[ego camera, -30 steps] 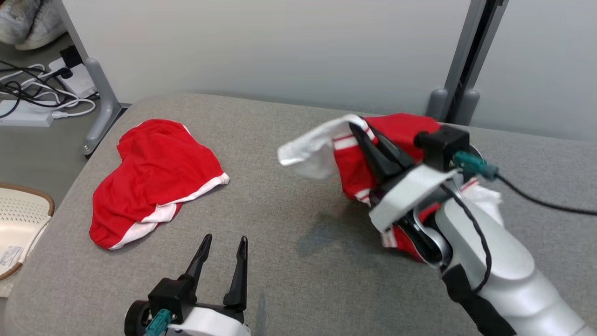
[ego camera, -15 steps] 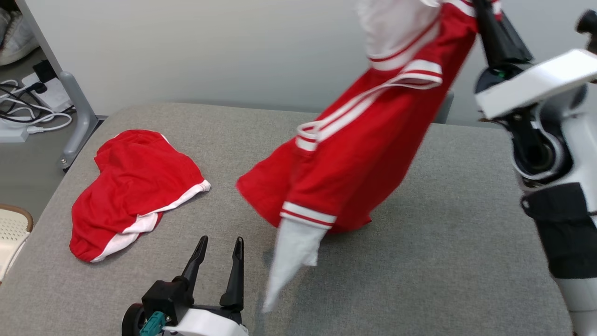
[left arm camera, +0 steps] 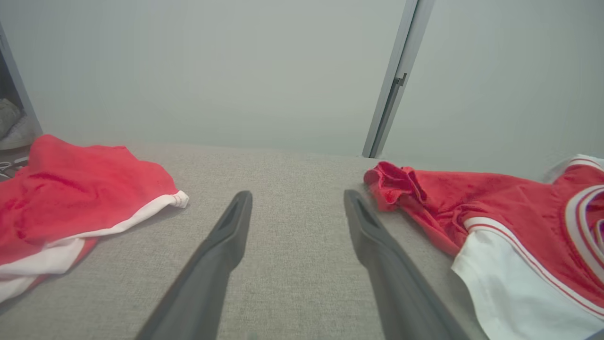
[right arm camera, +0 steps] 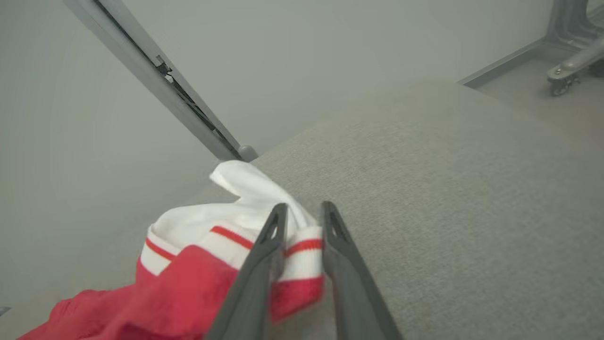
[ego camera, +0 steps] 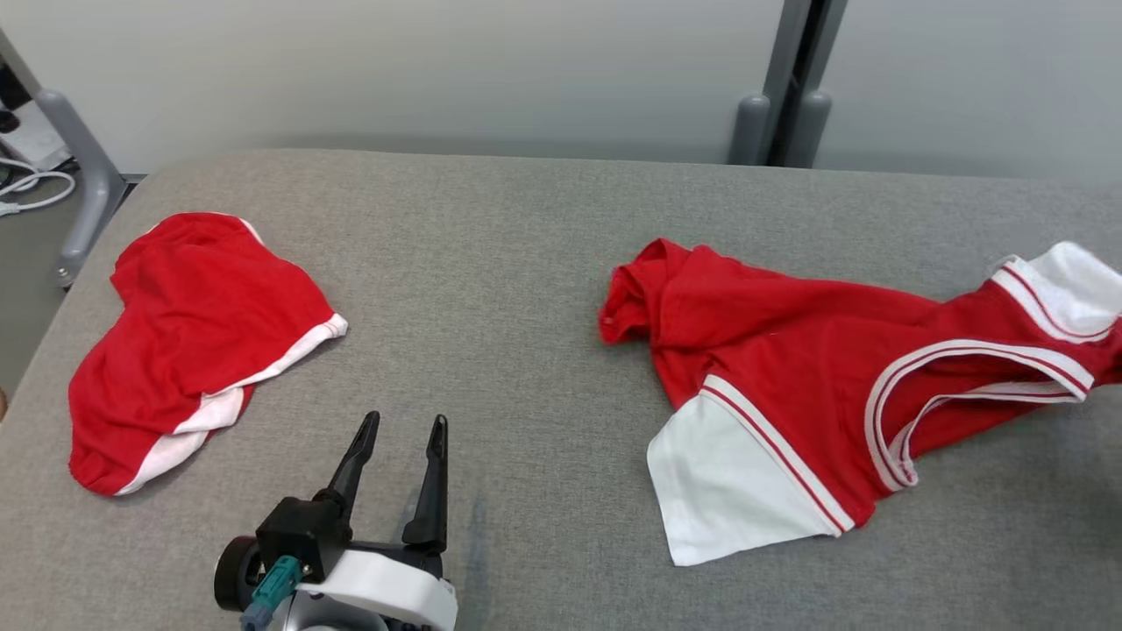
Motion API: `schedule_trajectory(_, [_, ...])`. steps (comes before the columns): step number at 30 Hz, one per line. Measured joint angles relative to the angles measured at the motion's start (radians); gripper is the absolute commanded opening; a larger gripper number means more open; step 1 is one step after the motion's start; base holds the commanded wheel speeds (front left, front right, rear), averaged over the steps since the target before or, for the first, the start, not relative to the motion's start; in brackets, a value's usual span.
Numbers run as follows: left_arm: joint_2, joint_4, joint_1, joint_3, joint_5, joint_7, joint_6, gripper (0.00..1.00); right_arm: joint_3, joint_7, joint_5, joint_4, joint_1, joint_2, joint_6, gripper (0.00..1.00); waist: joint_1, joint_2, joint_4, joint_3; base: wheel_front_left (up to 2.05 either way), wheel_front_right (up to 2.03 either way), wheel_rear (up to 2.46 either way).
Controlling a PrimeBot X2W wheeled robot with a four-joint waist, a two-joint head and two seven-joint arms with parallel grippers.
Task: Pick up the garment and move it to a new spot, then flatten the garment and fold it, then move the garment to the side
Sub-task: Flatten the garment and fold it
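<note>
The right gripper (right arm camera: 303, 208) has its two dark fingers opening at the garment (right arm camera: 188, 283), with the white cuff and its red stripe showing in the narrow gap between them. The rest of the red cloth trails off to the lower left over the grey padded surface (right arm camera: 448, 179). Behind stand a pale wall (right arm camera: 330, 56), a slanting grey post (right arm camera: 155, 71) and, top right, a small caster wheel (right arm camera: 561, 81).
</note>
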Motion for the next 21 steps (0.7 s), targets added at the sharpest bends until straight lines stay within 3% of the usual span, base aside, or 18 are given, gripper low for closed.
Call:
schedule_trajectory(1, [0.000,0.003,-0.012,0.002,0.007,0.000,-0.004,1.00,-0.015,-0.021,-0.028,0.065,-0.011,-0.004,-0.001,1.00,0.0000,0.0000,-0.013,0.008,0.00,0.00,0.00])
schedule_trajectory(5, [-0.001,0.004,-0.017,0.004,0.008,0.000,-0.005,1.00,-0.008,-0.053,-0.079,0.120,-0.049,0.001,-0.001,1.00,0.0000,0.0000,-0.032,0.013,0.00,0.00,0.00])
schedule_trajectory(11, [-0.001,0.008,-0.018,0.001,0.007,0.000,-0.005,1.00,0.025,-0.151,-0.151,0.128,-0.095,0.014,-0.001,1.00,0.0000,0.0000,-0.076,0.003,0.00,0.00,0.00])
schedule_trajectory(15, [0.000,-0.013,-0.018,0.005,-0.002,0.000,-0.004,1.00,0.081,-0.230,-0.151,-0.006,-0.094,0.044,-0.001,1.00,-0.0001,0.0000,-0.098,-0.022,0.00,0.00,0.00])
schedule_trajectory(21, [0.000,-0.107,-0.012,0.032,-0.030,0.000,-0.005,1.00,0.171,-0.281,-0.190,-0.314,0.015,0.035,0.000,1.00,0.0000,0.0000,-0.131,-0.048,0.00,0.00,0.00])
